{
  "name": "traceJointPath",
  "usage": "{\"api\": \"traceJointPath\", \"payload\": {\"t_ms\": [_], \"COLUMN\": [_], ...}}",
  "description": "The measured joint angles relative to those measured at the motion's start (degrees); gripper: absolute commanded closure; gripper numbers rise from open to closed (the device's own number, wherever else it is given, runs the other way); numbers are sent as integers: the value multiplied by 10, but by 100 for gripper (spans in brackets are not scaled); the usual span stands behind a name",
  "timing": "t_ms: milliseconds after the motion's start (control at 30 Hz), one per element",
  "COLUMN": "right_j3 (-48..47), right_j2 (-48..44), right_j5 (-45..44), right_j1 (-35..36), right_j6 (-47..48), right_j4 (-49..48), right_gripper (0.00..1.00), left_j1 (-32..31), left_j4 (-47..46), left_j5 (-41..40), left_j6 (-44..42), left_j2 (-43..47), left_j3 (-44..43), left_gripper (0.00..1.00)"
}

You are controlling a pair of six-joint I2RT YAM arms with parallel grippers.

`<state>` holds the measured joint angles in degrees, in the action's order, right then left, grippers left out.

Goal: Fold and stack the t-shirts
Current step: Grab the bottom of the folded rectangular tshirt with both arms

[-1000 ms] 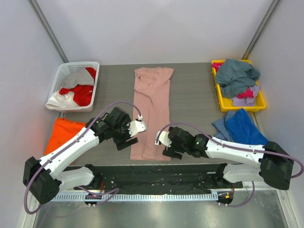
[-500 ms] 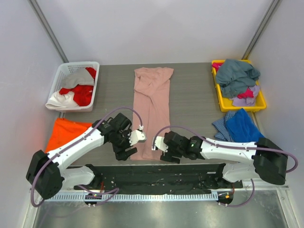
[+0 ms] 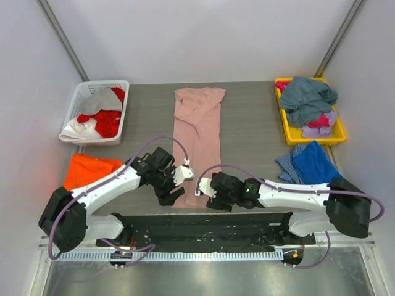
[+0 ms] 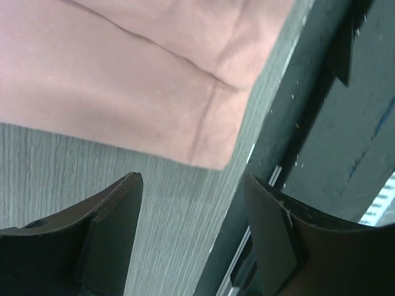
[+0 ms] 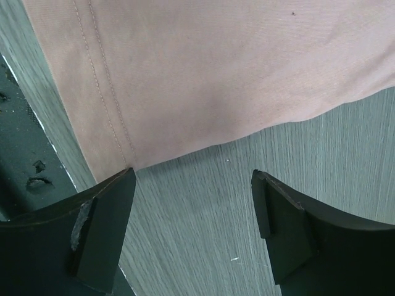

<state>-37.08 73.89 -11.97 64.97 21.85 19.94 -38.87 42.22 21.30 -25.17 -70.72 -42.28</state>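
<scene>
My left pincer (image 4: 191, 182) and right pincer (image 5: 192, 176) hover open, one at each near corner of the pink t-shirt (image 3: 197, 135) stretching lengthwise away

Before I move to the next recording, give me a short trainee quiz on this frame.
1. True or false: the left end effector is shut on the pink t-shirt.
2. The right end effector is open beside the pink t-shirt's: A collar, B sleeve, C near hem.
3. What colour is the tray holding the grey-teal t-shirt?
Key: 1 false, it is open; 2 C; 3 yellow.
</scene>
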Motion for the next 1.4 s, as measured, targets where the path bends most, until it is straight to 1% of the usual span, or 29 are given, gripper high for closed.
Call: {"api": "traceJointPath", "payload": {"t_ms": [267, 367, 600, 667, 767, 867, 1000, 1133, 1233, 1333, 1400], "right_j3": [0, 0, 0, 0, 0, 0, 0, 0, 0, 0, 0], "right_j2": [1, 1, 1, 1, 1, 1, 1, 1, 2, 7, 11], "right_j5": [-6, -6, -10, -10, -11, -14, -15, -15, -16, -17, -18], "right_j1": [2, 2, 2, 2, 2, 2, 2, 2, 2, 2, 2], "right_j6": [-1, -2, -2, -2, -2, -2, -2, -2, -2, -2, -2], "right_j4": [-2, -3, -7, -7, -7, -10, -14, -16, -17, -18, -17], "right_gripper": [17, 17, 18, 18, 18, 18, 19, 18, 19, 19, 19], "left_j1": [5, 26, 104, 109, 108, 108, 108, 107, 98, 82, 73], "left_j4": [-53, -61, -71, -67, -54, -30, 10, 52, 89, 125, 144], "left_j5": [8, 26, 36, 39, 44, 23, 9, 15, 28, 59, 75], "left_j6": [78, 105, 145, 146, 142, 115, 48, -17, -59, -104, -130], "left_j2": [-41, -41, -29, -27, -44, -73, -71, -49, -7, 14, -1], "left_j3": [-14, -23, -48, -53, -73, -105, -112, -66, -19, -17, -26], "left_gripper": [34, 33, 32, 34, 34, 34, 35, 34, 33, 33, 34]}}
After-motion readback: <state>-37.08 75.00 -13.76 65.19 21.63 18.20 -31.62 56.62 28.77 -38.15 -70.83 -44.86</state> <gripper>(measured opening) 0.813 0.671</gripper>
